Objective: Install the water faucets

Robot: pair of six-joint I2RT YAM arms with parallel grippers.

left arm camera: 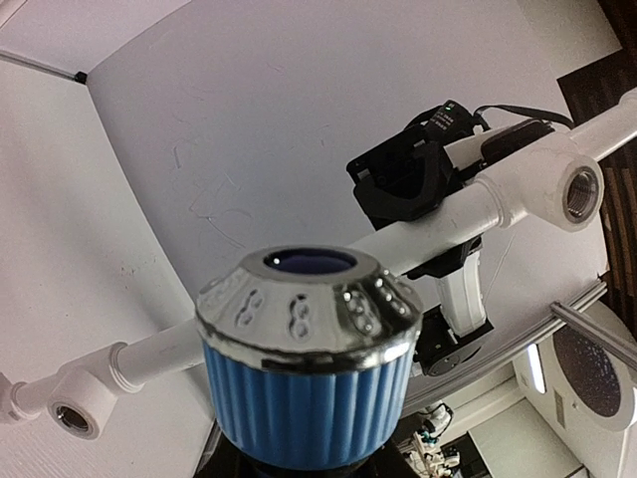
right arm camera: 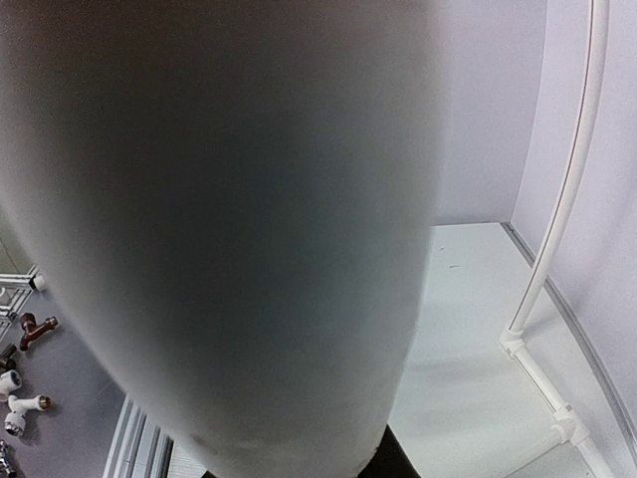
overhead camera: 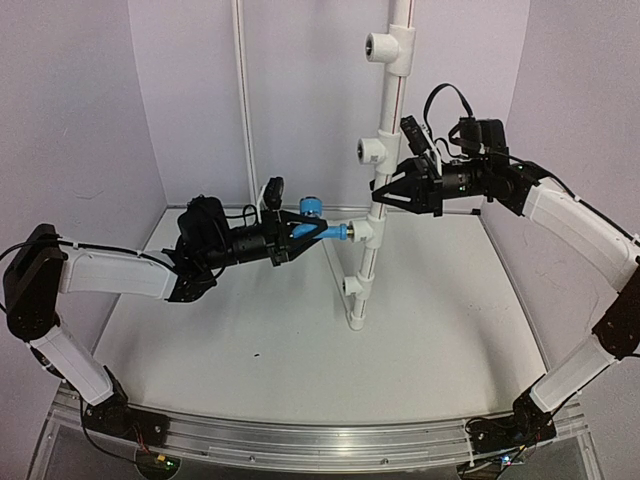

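Observation:
The bright-blue water faucet [overhead camera: 325, 232] lies level above the table, my left gripper [overhead camera: 312, 232] shut on its body. Its round knob [overhead camera: 311, 206] points up and fills the left wrist view as a ribbed blue knob [left arm camera: 304, 388] with a chrome cap. The silvery threaded end [overhead camera: 346, 232] meets a tee fitting [overhead camera: 366, 233] on the upright white pipe [overhead camera: 385, 110]. My right gripper [overhead camera: 386, 193] is shut on that pipe just above this tee. In the right wrist view the pipe [right arm camera: 219, 229] blocks nearly everything, hiding the fingers.
More tee fittings sit on the pipe above [overhead camera: 372, 150] [overhead camera: 385, 45] and below [overhead camera: 352, 285]. A thin white pipe [overhead camera: 243, 100] [right arm camera: 567, 199] runs up the back wall. Curved walls close in the white table [overhead camera: 250, 330]. Loose fittings [right arm camera: 20, 398] lie off the table.

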